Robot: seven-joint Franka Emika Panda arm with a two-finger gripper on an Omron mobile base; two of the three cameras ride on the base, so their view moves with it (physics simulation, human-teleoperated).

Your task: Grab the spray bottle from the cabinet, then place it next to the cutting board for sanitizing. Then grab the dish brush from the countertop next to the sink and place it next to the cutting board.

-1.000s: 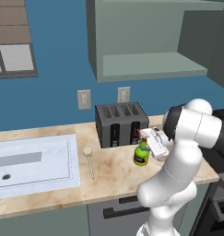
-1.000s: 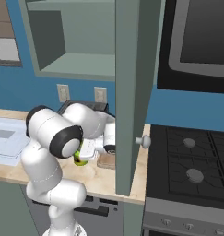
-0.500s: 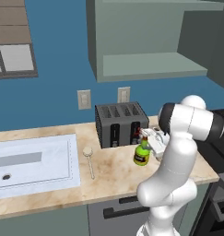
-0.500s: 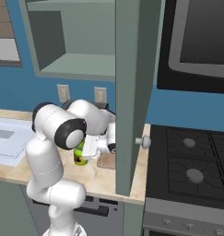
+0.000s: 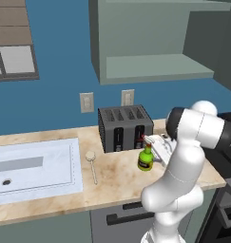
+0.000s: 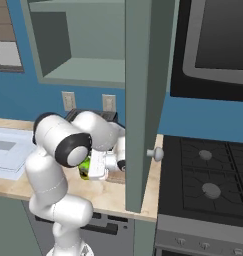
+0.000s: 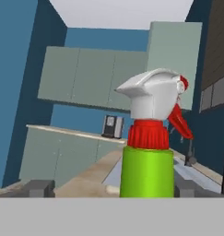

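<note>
The green spray bottle (image 5: 145, 159) stands upright on the beige countertop (image 5: 117, 178), just in front of the toaster's right end. My gripper (image 5: 152, 145) is at the bottle's neck from the right, open. In the hand view the bottle (image 7: 148, 161) rises between the two fingertips (image 7: 39, 188), with a gap on each side. A brown strip of the cutting board (image 6: 117, 176) shows under my hand, right of the bottle (image 6: 84, 168). The pale dish brush (image 5: 92, 165) lies on the counter beside the sink (image 5: 31, 163). The open cabinet (image 5: 155, 66) hangs above.
A dark toaster (image 5: 125, 127) stands against the wall behind the bottle. The cabinet's open door (image 6: 143, 100) hangs in front of the counter's right end, its knob (image 6: 154, 153) near my arm. A stove (image 6: 208, 180) lies further right.
The bottle has stayed in place on the counter. My arm's upper links have moved only a little, and the hand has shifted slightly beside the bottle.
</note>
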